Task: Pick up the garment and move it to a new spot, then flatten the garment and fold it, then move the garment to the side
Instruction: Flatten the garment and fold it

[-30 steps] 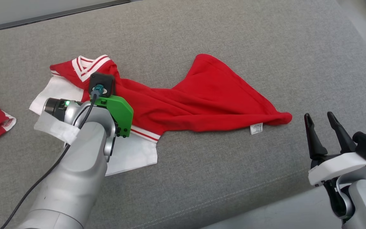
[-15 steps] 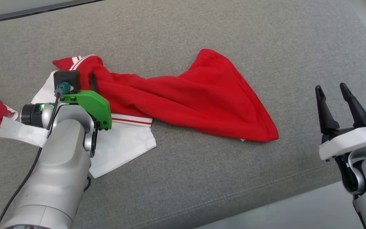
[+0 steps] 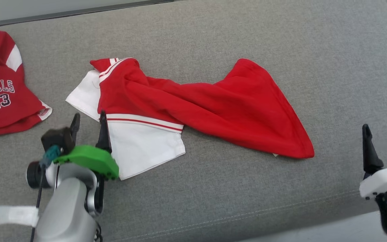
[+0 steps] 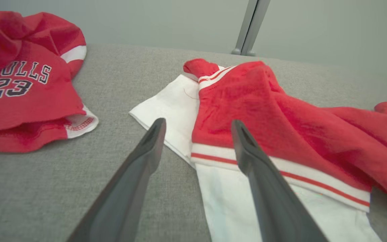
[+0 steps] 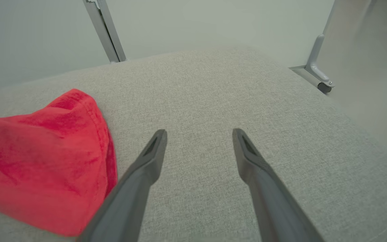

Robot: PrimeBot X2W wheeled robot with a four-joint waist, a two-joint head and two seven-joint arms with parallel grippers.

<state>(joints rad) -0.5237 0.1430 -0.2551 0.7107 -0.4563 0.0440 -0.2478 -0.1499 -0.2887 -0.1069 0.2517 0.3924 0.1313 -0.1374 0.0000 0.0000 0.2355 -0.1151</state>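
Looks to me like you're at the flatten step now. The garment is lying twisted across the middle of the grey cushion, w/ the white sleeve end toward your left and the red body bunched into a point toward your right.

Left gripper is spread wide and holding nothing. It's right at the white sleeve's edge, but I can't tell if it's touching. Right gripper is also spread and empty, off to the side of the red corner.

Next move imo: you need 2 grabs, 1 at the sleeve or collar end and 1 at the red hem, then pull apart to get the twist out.

Writing: the other red jersey at far left reads "BULLS 23". There's a tiny white tag under the hem, too small to read.
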